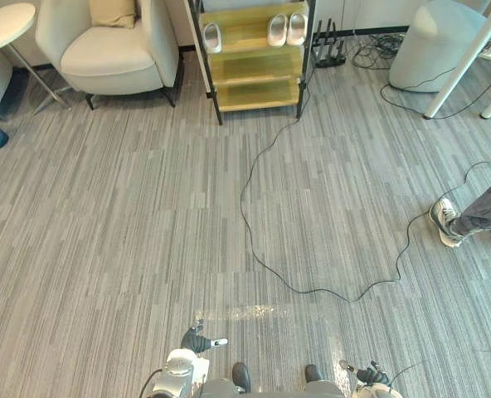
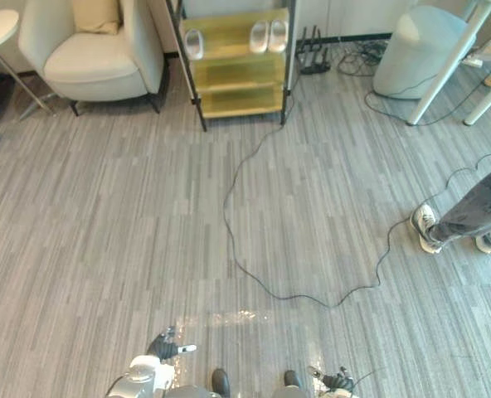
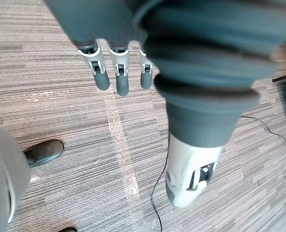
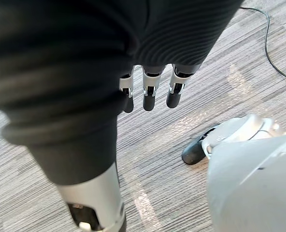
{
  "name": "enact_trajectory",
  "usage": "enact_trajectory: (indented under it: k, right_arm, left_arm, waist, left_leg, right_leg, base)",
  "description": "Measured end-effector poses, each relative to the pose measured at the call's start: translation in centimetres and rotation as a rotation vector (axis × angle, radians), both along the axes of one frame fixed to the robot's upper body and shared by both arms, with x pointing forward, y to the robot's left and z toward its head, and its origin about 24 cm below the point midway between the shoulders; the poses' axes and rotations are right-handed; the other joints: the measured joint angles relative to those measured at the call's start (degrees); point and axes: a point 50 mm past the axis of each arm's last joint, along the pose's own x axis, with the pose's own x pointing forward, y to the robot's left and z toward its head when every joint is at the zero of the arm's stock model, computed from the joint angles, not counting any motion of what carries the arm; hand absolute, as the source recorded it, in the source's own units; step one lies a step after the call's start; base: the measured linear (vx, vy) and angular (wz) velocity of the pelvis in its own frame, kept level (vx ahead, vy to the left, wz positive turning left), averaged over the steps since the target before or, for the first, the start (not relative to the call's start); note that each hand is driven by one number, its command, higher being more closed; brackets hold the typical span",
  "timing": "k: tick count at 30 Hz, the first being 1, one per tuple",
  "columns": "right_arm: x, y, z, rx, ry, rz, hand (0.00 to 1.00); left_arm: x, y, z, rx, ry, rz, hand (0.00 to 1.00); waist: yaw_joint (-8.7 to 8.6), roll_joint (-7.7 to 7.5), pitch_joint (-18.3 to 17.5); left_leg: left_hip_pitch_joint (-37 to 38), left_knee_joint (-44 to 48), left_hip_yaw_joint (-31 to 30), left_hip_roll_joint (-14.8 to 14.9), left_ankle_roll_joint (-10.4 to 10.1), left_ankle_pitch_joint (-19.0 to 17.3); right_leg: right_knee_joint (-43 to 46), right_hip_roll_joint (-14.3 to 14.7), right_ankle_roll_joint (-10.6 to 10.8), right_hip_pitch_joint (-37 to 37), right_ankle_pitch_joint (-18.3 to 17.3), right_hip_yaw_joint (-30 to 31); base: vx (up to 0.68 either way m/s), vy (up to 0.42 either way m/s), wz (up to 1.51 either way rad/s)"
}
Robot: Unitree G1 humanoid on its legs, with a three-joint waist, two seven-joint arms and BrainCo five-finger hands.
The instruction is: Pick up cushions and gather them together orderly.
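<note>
Cushion (image 1: 113, 12) sits on far-left armchair (image 1: 113, 58); left hand (image 3: 115, 72) and right hand (image 4: 150, 89) hang slack-fingered, empty. Stage unclear.

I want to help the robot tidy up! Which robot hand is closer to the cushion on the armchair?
Probably the left robot hand: the cushion on the armchair sits far ahead, to the robot's left. The right robot hand hangs farther away. Both are open and empty.

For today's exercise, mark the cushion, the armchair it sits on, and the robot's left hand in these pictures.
cushion (image 1: 113, 12), left eye view: middle of its tan face.
armchair (image 1: 113, 58), left eye view: bare seat pad.
left hand (image 3: 116, 65), left wrist view: a straight finger.
</note>
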Motion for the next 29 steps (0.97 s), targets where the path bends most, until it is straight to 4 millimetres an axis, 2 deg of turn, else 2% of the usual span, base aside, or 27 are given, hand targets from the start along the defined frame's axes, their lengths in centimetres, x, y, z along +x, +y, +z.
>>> enact_trajectory:
  k: [7,8,9,10,11,15,16,19,29]
  right_arm:
    - [-0.8,-0.9,0.1,-0.058,0.046,0.064,0.0]
    - [-0.7,-0.8,0.1,-0.065,0.053,0.088,0.0]
    - [-0.2,-0.4,0.1,-0.067,0.05,0.112,0.0]
    - [-0.4,-0.9,0.2,-0.091,0.067,0.135,0.0]
    - [-0.5,-1.3,0.2,-0.1,0.071,0.136,0.0]
    - [1.1,0.0,0.2,-0.087,0.049,0.186,0.0]
    - [1.1,0.2,0.1,-0.085,0.051,0.194,0.0]
    - [1.1,0.2,0.1,-0.088,0.055,0.203,0.0]
    - [1.1,0.4,0.1,-0.087,0.058,0.213,0.0]
  left_arm:
    - [-0.5,-0.1,-0.2,-0.003,0.012,0.008,0.0]
    - [-0.5,0.0,-0.2,-0.001,0.013,0.01,0.0]
    - [-0.4,0.3,-0.1,-0.001,0.005,0.028,0.0]
    - [-1.2,-0.2,-0.4,-0.014,0.024,0.033,0.0]
    - [-1.1,-0.2,-0.4,-0.014,0.023,0.034,0.0]
    - [-1.6,1.1,-0.4,0.016,0.031,0.057,0.0]
    - [-1.7,1.4,-0.4,0.024,0.033,0.061,0.0]
    - [-1.8,1.8,-0.4,0.037,0.035,0.066,0.0]
    - [-2.0,1.8,-0.5,0.038,0.038,0.068,0.0]
  waist:
    - [0.07,0.13,-2.9]
    - [0.25,-0.61,-2.5]
    - [0.31,-2.8,-1.9]
    - [0.31,-0.41,-3.0]
    - [0.28,-0.34,-3.1]
    - [1.33,-1.81,-2.9]
    - [1.61,-2.42,-2.7]
    - [1.87,-3.06,-2.6]
    - [2.41,-3.75,-2.2]
  left_leg:
    - [1.3,1.0,-2.7,0.2,0.0,0.0]
    - [0.1,4.5,-2.8,-0.1,0.0,0.0]
    - [-2.8,5.7,-3.0,-1.5,-0.2,-2.5]
    - [-2.5,-3.0,-4.4,-0.4,1.2,5.4]
    - [-2.1,-2.7,-4.2,0.2,1.5,4.4]
    - [-1.3,-4.0,-4.4,-0.1,1.5,4.3]
    - [-0.9,-4.0,-4.8,-0.2,1.5,4.3]
    - [-0.6,-4.0,-5.9,-0.3,1.5,4.3]
    - [-0.5,-4.0,-7.2,0.2,1.4,4.5]
  right_leg:
    - [0.4,0.2,-0.2,2.5,0.2,-3.7]
    - [0.5,-0.7,-0.4,3.3,0.6,-3.9]
    - [1.1,-2.4,-0.4,3.8,0.8,-4.3]
    - [1.5,-0.3,-0.4,3.7,1.1,-6.1]
    - [1.6,0.0,0.0,3.5,0.7,-6.2]
    - [2.1,-0.2,0.3,3.7,0.5,-6.9]
    - [2.4,-0.1,0.3,3.9,0.5,-7.3]
    - [2.5,0.0,0.2,4.8,0.5,-9.2]
    - [2.5,0.6,0.2,5.6,0.5,-10.8]
  base:
    - [0.05,-0.109,0.15]
    - [0.06,-0.055,0.28]
    - [0.09,-0.059,0.36]
    - [0.07,-0.037,0.25]
    - [0.08,-0.021,0.11]
    - [0.02,-0.035,0.03]
    - [0.0,-0.064,0.12]
    - [0.0,-0.085,0.23]
    - [0.0,-0.097,0.08]
